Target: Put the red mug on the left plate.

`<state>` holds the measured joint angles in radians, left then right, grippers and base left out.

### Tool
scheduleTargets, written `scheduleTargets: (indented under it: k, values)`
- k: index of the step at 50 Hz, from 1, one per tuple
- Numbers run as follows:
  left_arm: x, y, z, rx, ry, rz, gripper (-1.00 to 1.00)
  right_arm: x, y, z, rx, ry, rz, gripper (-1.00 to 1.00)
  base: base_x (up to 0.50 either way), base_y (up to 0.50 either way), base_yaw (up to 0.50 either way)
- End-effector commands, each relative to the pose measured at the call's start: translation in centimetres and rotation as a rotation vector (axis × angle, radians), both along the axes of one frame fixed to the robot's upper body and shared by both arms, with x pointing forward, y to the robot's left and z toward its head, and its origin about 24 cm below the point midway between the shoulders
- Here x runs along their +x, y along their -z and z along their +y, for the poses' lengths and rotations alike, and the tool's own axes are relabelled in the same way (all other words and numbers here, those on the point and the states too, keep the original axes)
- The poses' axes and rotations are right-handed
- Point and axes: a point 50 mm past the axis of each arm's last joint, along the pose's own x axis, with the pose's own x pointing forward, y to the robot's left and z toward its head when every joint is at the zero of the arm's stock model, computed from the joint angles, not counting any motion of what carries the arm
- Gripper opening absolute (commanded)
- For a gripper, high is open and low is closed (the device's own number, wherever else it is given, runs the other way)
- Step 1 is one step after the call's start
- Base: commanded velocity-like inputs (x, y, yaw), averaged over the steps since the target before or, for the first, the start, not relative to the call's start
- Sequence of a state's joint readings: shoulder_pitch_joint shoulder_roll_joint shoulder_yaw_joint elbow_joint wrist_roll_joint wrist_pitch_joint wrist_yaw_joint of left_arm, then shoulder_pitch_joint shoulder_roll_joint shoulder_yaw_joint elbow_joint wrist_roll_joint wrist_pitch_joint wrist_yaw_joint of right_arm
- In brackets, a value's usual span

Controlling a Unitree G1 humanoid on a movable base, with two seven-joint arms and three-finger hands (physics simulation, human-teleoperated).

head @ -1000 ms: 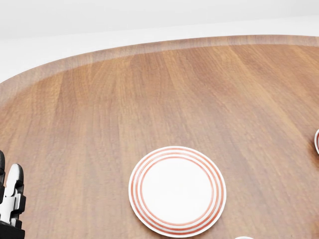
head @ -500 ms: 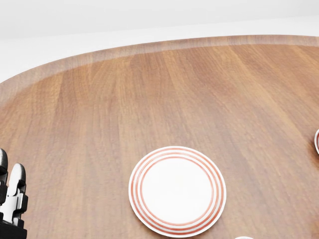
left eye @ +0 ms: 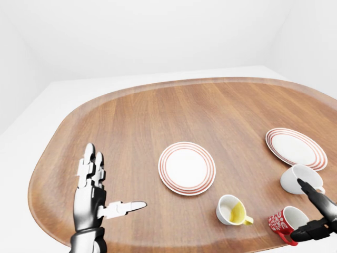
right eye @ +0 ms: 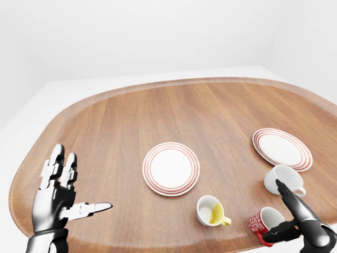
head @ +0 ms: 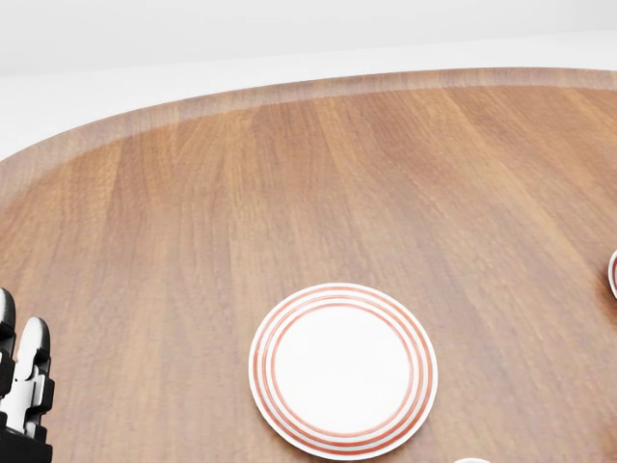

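Red mug [right eye: 261,221] lies tipped at near right of surface [left eye: 158,116], beside right hand [right eye: 297,221]; fingers spread around it, nothing gripped. Rigid, light, probably slippery glaze; body is best pinched. Left hand [left eye: 93,195] is splayed, empty.

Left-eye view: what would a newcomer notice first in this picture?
Probably the silver left hand, fingers spread open above the wooden table at lower left. Next, the left plate with red rings, bare at the centre. At lower right, the dark right hand stands open about the red mug.
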<state>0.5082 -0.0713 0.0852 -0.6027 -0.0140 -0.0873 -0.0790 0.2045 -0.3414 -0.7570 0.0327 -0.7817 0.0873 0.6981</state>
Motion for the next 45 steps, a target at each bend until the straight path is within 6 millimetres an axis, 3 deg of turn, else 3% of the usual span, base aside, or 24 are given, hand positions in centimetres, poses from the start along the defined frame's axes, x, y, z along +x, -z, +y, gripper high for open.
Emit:
scheduleTargets:
  k: [1, 13, 15, 16, 17, 36, 41, 45]
  values:
    - [0.0, 0.0, 0.0, 0.001, 0.000, -0.003, 1.00, 1.2, 2.3, 0.4, 0.094, -0.043, 0.068, 1.00, 0.00, 0.00, 0.00]
    - [0.0, -0.1, 0.0, 0.001, 0.000, -0.004, 1.00, 0.6, 3.8, 0.7, 0.155, -0.045, 0.109, 1.00, 0.00, 0.00, 0.00]
    - [0.0, -0.1, 0.0, 0.002, -0.001, -0.004, 1.00, 0.5, 3.9, 0.7, 0.158, -0.041, 0.108, 0.30, 0.00, 0.00, 0.00]
    - [0.0, -0.1, 0.0, 0.002, -0.001, -0.004, 1.00, 0.5, 3.9, 0.7, 0.160, -0.040, 0.108, -0.77, 0.00, 0.00, 0.00]
    - [0.1, -0.1, 0.0, 0.002, -0.001, -0.006, 1.00, 0.2, 4.2, 0.8, 0.170, -0.042, 0.123, -1.00, 0.00, 0.00, 0.00]
    - [0.0, -0.1, 0.1, 0.001, -0.002, -0.005, 1.00, -0.9, 5.0, 0.4, 0.183, -0.001, 0.146, -1.00, 0.00, 0.00, 0.00]
    - [0.1, 0.0, 0.1, 0.001, -0.003, -0.004, 1.00, -0.8, 3.4, 0.2, 0.161, 0.001, 0.079, -1.00, 0.00, 0.00, 0.00]
    - [0.0, -0.1, 0.2, -0.002, -0.008, -0.005, 1.00, 0.8, 0.6, 0.6, 0.072, -0.048, -0.015, -1.00, 0.00, 0.00, 0.00]
